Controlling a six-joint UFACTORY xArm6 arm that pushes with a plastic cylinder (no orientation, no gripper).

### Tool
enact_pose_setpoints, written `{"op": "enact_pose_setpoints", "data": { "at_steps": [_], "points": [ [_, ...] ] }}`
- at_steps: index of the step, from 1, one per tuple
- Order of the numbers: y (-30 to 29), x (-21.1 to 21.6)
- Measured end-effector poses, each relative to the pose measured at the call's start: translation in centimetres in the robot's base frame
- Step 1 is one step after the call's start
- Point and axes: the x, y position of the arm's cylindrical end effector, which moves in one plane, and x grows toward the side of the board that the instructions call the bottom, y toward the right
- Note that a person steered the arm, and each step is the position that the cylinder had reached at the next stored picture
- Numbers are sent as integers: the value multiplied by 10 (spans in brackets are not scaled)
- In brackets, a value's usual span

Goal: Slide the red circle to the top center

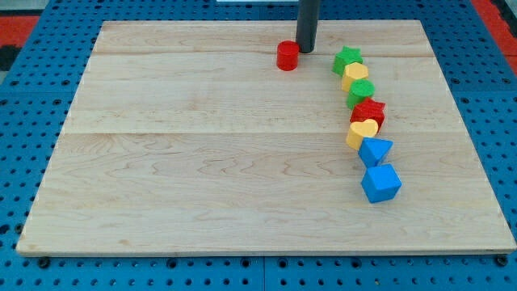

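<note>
The red circle [287,56] is a short red cylinder near the view's top centre of the wooden board [202,162]. My tip [305,51] stands just to the right of it, at its upper right side, touching or almost touching it. The dark rod rises from there out of the view's top.
A curved line of blocks runs down the right side: green star [347,59], yellow block [355,76], green circle [361,91], red star [369,111], yellow heart [363,131], blue triangle [375,150], blue cube [380,183]. Blue pegboard [32,162] surrounds the board.
</note>
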Motion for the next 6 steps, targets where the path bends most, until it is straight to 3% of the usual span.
{"op": "enact_pose_setpoints", "data": {
  "at_steps": [2,4,5,6],
  "points": [
    [-54,9],
    [-7,38],
    [-68,83],
    [-65,50]
  ]
}}
